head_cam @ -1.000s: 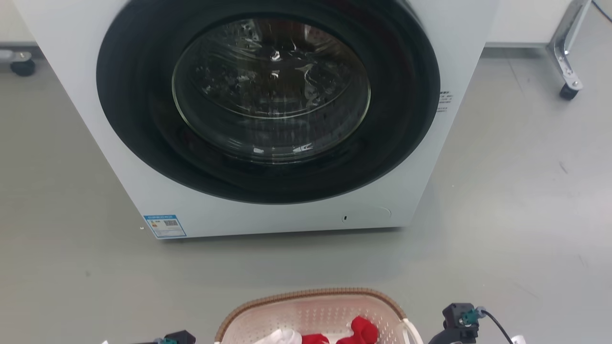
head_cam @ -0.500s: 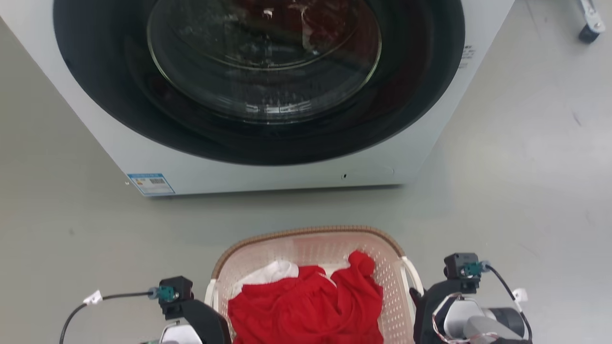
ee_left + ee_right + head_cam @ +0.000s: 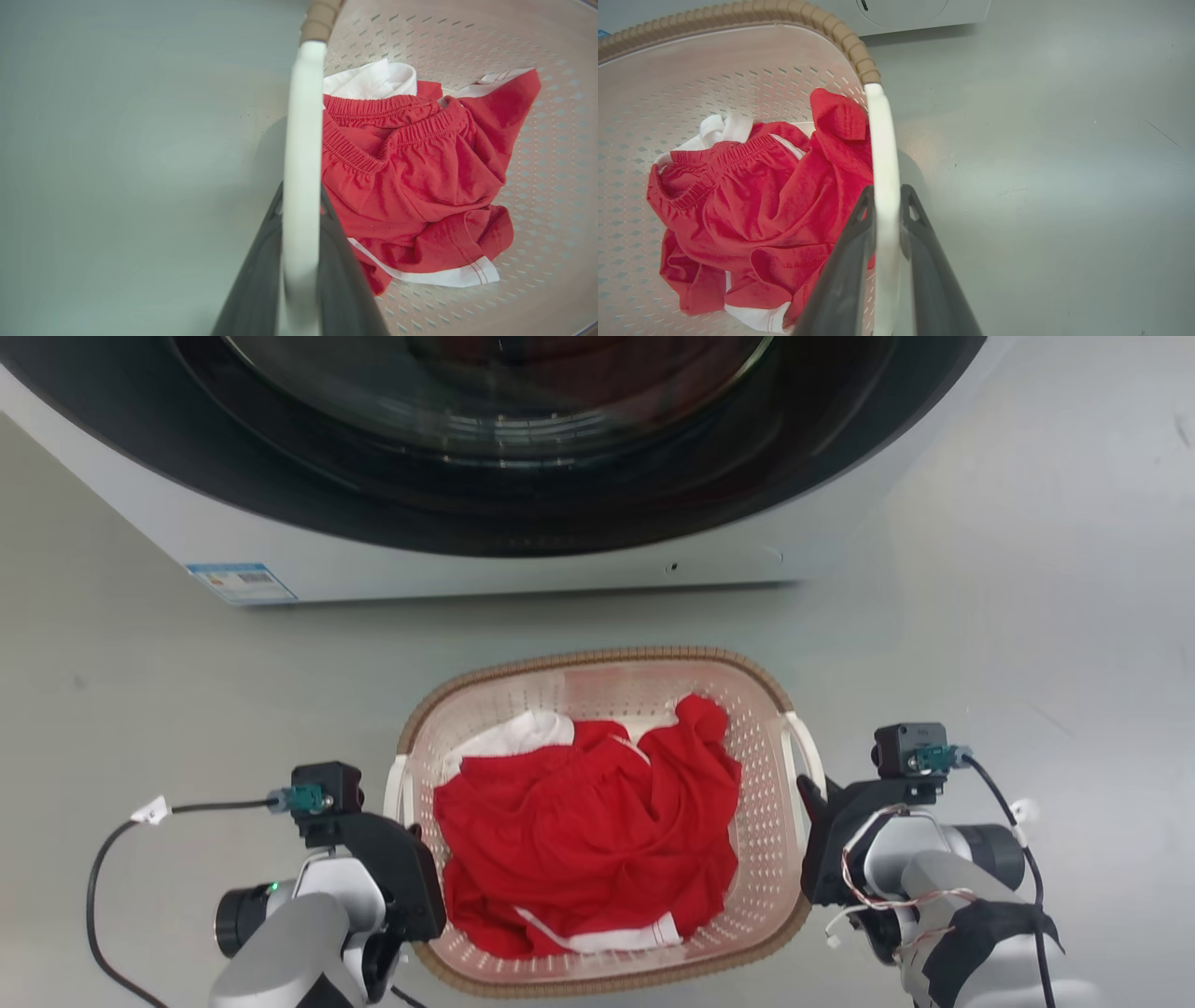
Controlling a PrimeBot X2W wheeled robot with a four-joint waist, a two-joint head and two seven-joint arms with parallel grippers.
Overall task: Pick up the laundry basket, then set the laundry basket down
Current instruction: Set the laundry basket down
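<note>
Grey floor (image 3: 1027,616) frames pinkish perforated, brown-rimmed laundry basket (image 3: 607,695).

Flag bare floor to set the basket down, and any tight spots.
Bare floor right of the laundry basket, past the right gripper; likewise left of it, beyond the left gripper. A narrower bare strip lies between basket rim and washing machine. Inside the basket is crowded with red clothing.

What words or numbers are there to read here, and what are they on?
Blue and white sticker, low on the front of the washing machine: it has print on it, but it is too small and blurred to read.
Laundry basket: no writing that I can see.
Nothing in these pictures can be read.
</note>
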